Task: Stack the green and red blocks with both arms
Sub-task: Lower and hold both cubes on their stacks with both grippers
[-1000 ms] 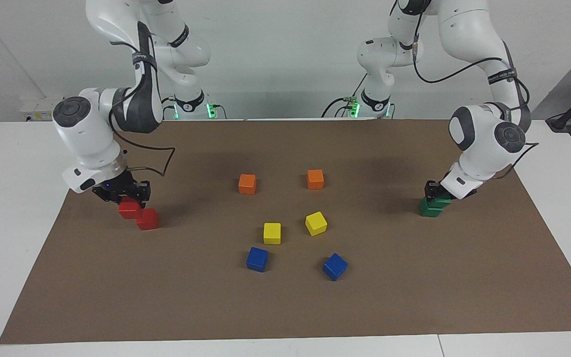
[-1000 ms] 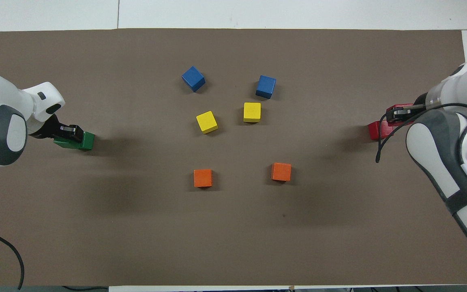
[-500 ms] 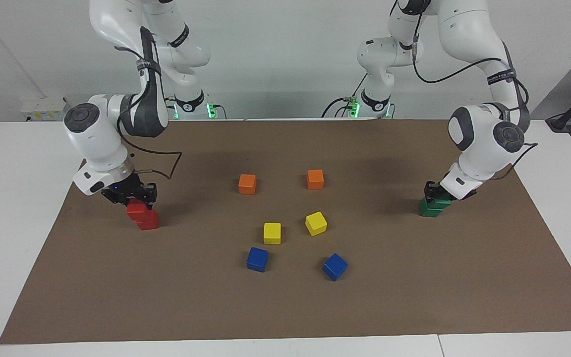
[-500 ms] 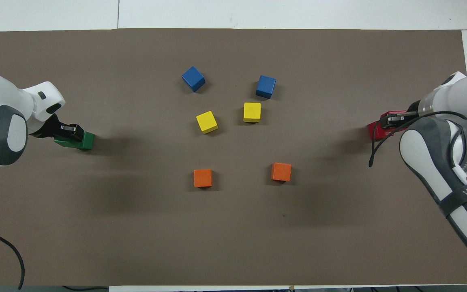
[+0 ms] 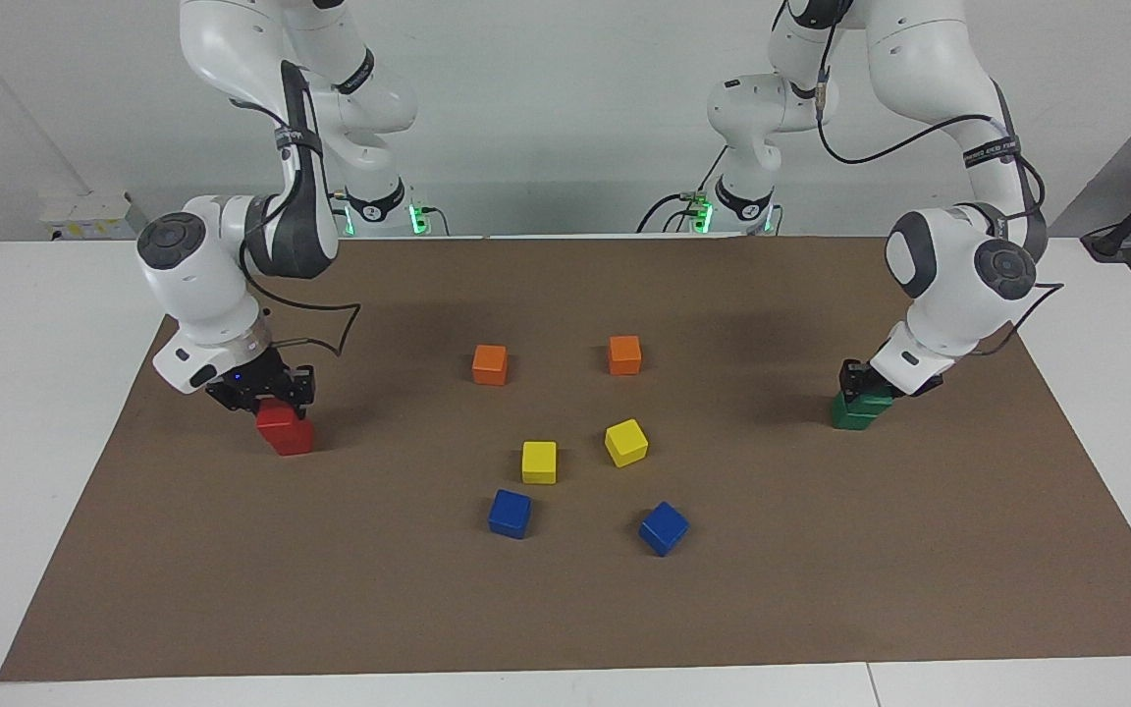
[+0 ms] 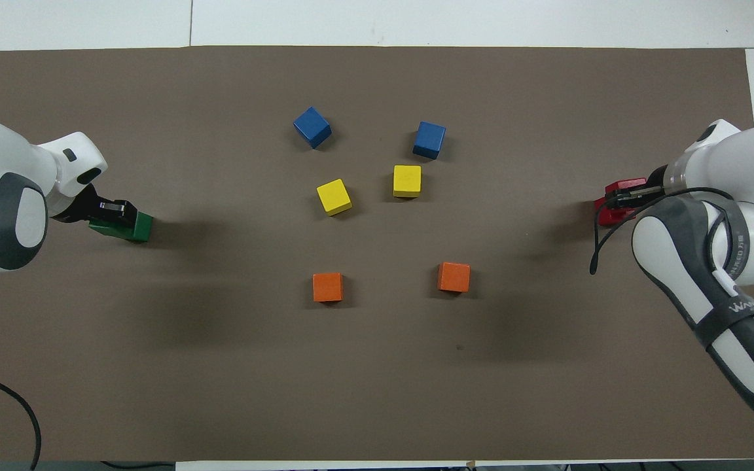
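My right gripper (image 5: 266, 396) is shut on a red block (image 5: 276, 416), which rests on or just above the second red block (image 5: 293, 440) at the right arm's end of the brown mat. In the overhead view the right gripper (image 6: 624, 196) covers most of the red pair (image 6: 605, 214). My left gripper (image 5: 860, 381) is shut on a green block (image 5: 872, 399), which sits on the second green block (image 5: 852, 416) at the left arm's end. In the overhead view the left gripper (image 6: 114, 212) hides part of the green pair (image 6: 140, 227).
Mid-mat lie two orange cubes (image 5: 490, 364) (image 5: 624, 354), nearest the robots. Two yellow cubes (image 5: 539, 462) (image 5: 626, 442) lie farther out, and two blue cubes (image 5: 510, 514) (image 5: 664, 527) farthest. The brown mat (image 5: 821, 589) covers the white table.
My right gripper has carried its red block almost straight down, to on or just above the other red block. The left gripper with the green block has barely moved.
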